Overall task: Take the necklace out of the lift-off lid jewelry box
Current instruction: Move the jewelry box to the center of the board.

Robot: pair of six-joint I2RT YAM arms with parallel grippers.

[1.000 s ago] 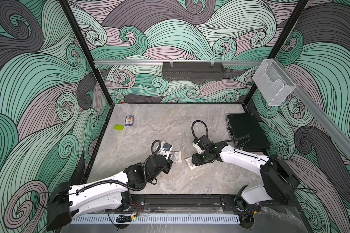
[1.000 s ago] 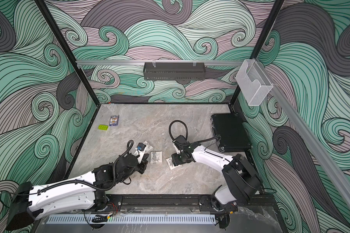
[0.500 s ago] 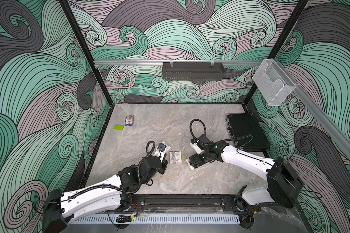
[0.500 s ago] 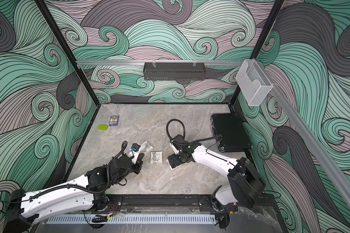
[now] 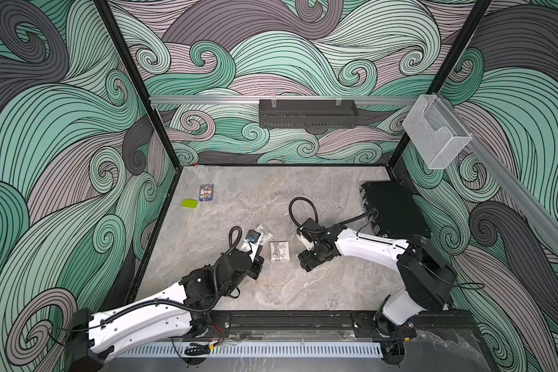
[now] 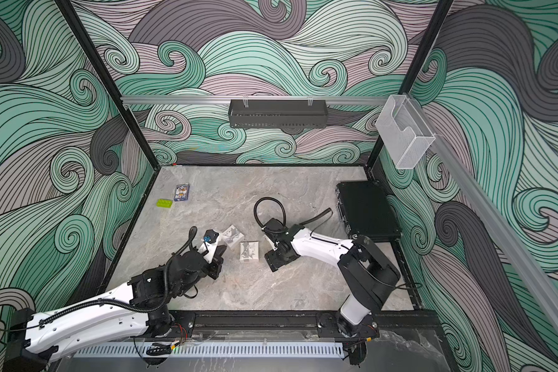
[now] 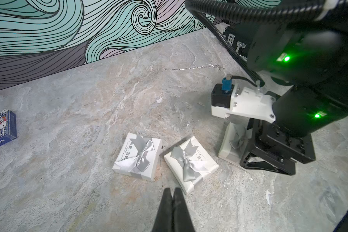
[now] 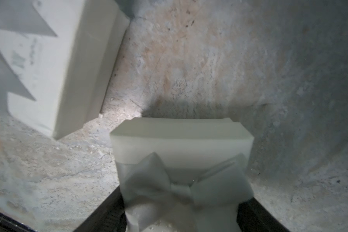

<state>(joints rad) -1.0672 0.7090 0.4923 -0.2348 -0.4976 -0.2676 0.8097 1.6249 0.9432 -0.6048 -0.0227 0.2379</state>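
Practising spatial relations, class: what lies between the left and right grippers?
A white box with a silver bow lies between the left gripper and right gripper, clearest in both top views.

Card box (image 7: 0,128): white capitals "PLAYING CA…" along the top of its blue face, cut off at the picture's edge. Below them are larger white Chinese characters that I cannot read with certainty.
First white box (image 7: 137,156), nearest the card box: 1 column of dark Chinese characters beside the grey bow, partly covered by ribbon.
Second white box (image 7: 191,163): 1 short line of dark Chinese characters beside its bow, too small to read.
Third white box (image 8: 181,144): blurred, nothing legible.
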